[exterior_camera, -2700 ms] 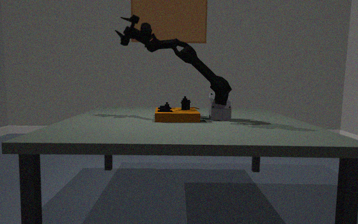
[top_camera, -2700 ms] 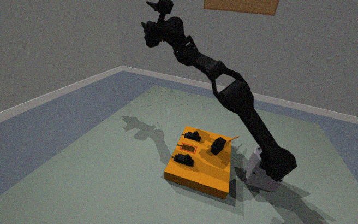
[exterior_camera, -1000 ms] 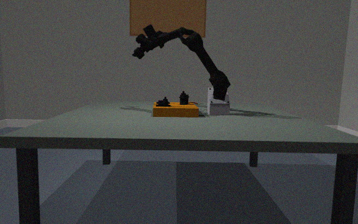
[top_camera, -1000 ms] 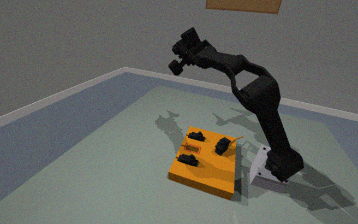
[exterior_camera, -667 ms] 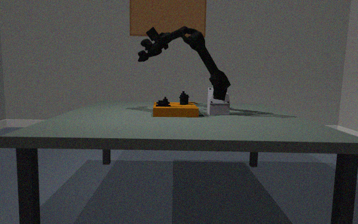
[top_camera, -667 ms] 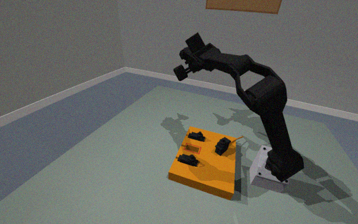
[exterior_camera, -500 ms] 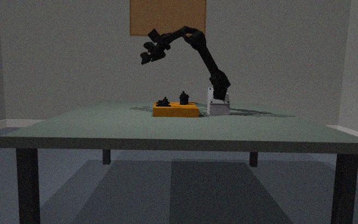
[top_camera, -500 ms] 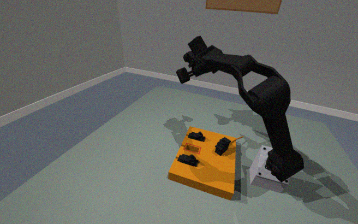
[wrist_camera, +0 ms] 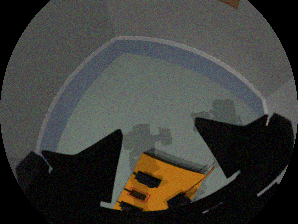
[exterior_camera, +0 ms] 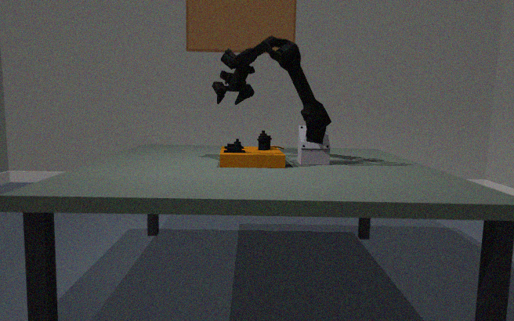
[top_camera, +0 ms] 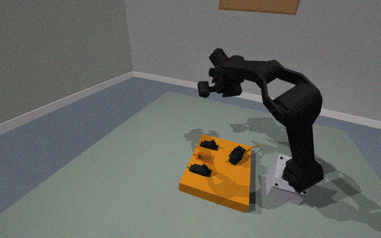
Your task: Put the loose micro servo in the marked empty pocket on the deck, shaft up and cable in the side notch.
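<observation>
The orange deck lies on the green table beside the arm's base. The loose black micro servo stands on the deck's far right part, with its orange cable trailing toward the base. The red-outlined empty pocket lies at the deck's left side, between two seated servos. My gripper is open and empty. It hangs high above the table, up and to the left of the deck. The wrist view looks down on the deck's far part between the fingers.
The arm's white base block stands right of the deck. The green table stretches wide around both. An orange panel hangs on the back wall.
</observation>
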